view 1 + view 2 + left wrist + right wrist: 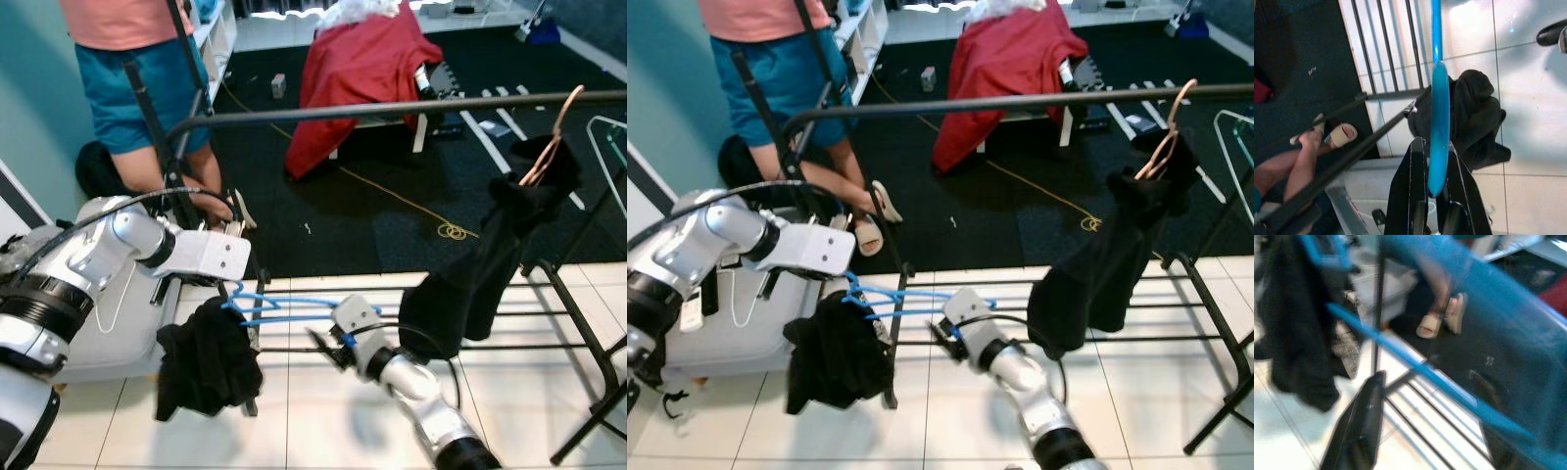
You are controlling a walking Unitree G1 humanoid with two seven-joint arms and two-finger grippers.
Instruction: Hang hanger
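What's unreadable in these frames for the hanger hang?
- Right end effector: the open fingers' position relative to the blue hanger is too small in the eye views, and blurred in the right wrist view.
- Pink hanger: its lower part is hidden by the black garment.
- Person: cut off by the top edge.

We see the blue hanger (284, 308) as smooth, glossy plastic, and in the left wrist view it catches a bright sheen between matt black fingers (1413, 196). The rack's top bar (392, 108) across the upper frame looks like dark, slightly shiny metal. The black garment (206, 362) at lower left and the other black garment (470, 279) at right are soft matt cloth. The floor tiles (529, 392) are glossy white; the carpet (392, 215) beyond is dark and rough. Both arms have satin silver shells (108, 245).
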